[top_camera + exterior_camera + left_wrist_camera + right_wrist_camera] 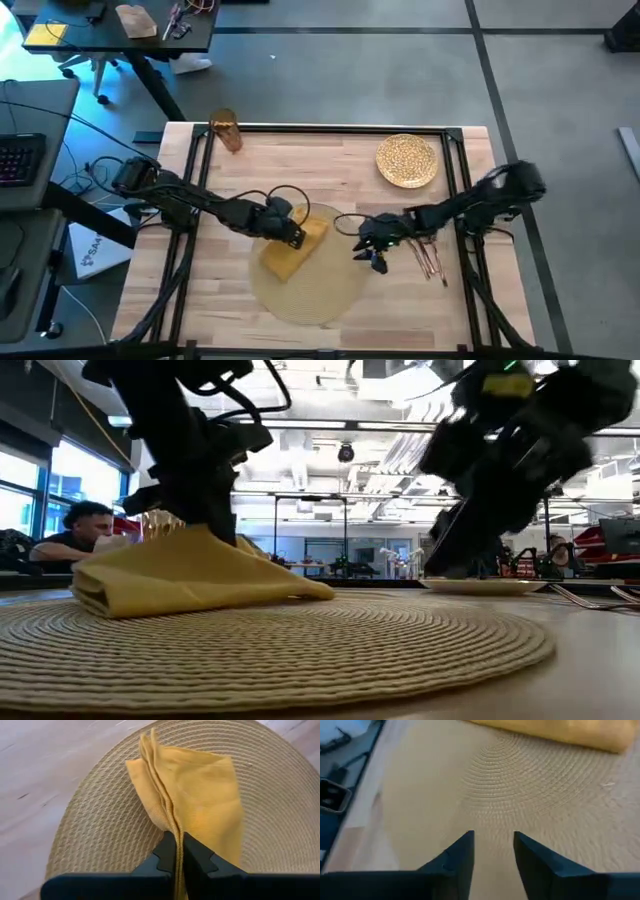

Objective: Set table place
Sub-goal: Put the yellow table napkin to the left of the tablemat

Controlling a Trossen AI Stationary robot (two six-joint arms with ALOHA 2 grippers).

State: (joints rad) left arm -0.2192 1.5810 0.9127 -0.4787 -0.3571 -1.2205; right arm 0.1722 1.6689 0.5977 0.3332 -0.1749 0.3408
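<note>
A yellow folded napkin (296,250) lies on the left part of the round woven placemat (320,290), which sits near the table's front middle. My left gripper (292,233) is shut on the napkin at its far end. My right gripper (372,254) hovers open over the placemat's right edge (555,795), with nothing between its fingers. The gold speckled plate (407,160) sits at the far right of the table. The amber cup (227,133) stands at the far left. Copper cutlery (432,258) lies on the wood right of the placemat. My left gripper pinches the napkin's stacked folded edges (175,822) between its two fingers, several layers together. The fingers (197,855) come slanting down from the table's left. The held end is raised a little, and the rest of the napkin (190,585) lies on the placemat.
A black rail frame (330,128) runs around the wooden tabletop (330,170). A dark desk (120,30) stands beyond the far left corner, and a keyboard (20,160) lies to the left. A person (75,530) sits in the room behind.
</note>
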